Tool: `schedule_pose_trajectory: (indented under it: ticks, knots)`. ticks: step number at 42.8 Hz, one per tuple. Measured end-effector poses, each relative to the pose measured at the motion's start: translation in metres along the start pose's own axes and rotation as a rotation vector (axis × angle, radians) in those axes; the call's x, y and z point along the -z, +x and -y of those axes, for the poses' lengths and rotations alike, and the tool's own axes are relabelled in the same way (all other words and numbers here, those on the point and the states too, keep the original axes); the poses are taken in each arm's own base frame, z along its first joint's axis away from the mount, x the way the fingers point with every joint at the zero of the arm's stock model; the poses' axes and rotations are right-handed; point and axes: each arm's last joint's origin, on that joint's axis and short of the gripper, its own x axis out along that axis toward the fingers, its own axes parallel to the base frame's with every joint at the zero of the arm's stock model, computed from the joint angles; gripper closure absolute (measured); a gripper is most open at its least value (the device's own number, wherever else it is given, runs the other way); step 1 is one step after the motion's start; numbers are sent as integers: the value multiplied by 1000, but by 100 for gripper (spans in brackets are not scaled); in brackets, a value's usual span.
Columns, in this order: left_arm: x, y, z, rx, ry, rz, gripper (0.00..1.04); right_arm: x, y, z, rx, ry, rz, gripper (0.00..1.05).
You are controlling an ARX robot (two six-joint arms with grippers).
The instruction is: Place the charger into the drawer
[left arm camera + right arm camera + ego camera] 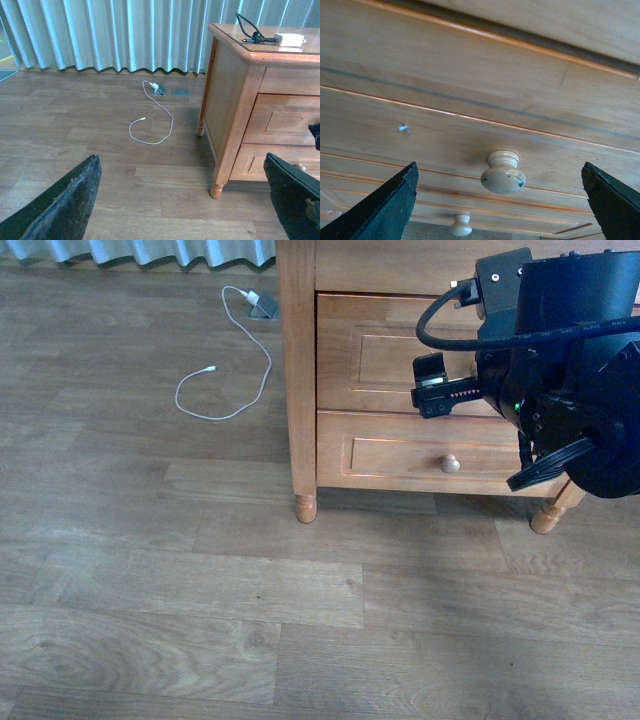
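The charger (290,39) lies on top of the cabinet (230,100); the drawer (380,350) below it is shut. Right fingers (385,210) stand spread either side of its knob (503,173), so opening seems the step in hand: pinch the knob, then pull straight out. Left fingers (65,205), spread and empty, hang beside the cabinet.

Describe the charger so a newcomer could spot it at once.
Find the honey-brown wooden cabinet standing near the pale pleated curtain. On its flat top lies a small white rectangular power brick trailing a thin black cable. The only similar item, a long white cable with a small plug, lies on the wooden floor instead.
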Motion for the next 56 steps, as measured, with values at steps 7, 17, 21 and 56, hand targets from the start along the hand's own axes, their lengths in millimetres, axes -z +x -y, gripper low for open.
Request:
schedule_pose_trajectory:
  ticks: [7, 17, 21, 56]
  knots:
    - [0, 0, 0, 0, 0, 0, 6, 5, 8, 3, 12, 3, -8, 8]
    - [0, 0, 0, 0, 0, 0, 6, 4, 13, 3, 16, 8, 1, 8]
    - [0, 0, 0, 0, 0, 0, 6, 4, 14, 3, 16, 8, 2, 8]
    - [0, 0, 0, 0, 0, 0, 6, 7, 17, -4, 18, -4, -2, 67]
